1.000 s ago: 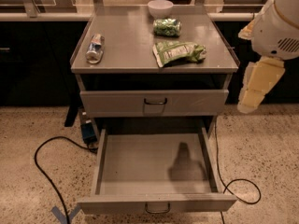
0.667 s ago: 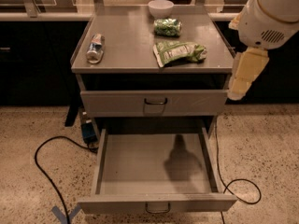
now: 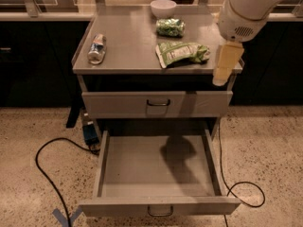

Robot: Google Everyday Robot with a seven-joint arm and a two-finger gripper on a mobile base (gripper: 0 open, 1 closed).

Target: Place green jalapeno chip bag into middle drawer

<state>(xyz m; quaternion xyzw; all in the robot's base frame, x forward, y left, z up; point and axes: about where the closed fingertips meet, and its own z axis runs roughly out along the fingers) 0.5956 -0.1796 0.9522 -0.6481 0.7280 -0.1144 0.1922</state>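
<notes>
The green jalapeno chip bag lies flat on the grey cabinet top, right of centre, its pale label panel facing up. The middle drawer is the lowest one; it is pulled wide open and holds nothing. My gripper hangs from the white arm at the cabinet's right front corner, just right of the bag and a little above the top's edge, with nothing in it.
A green can on its side and a white bowl sit at the back of the top. A can lies on its left side. The upper drawer is shut. A black cable runs on the floor.
My arm and gripper have moved left and inward, from beside the cabinet's right side to its right front corner, closer to the chip bag. Nothing else moved.
</notes>
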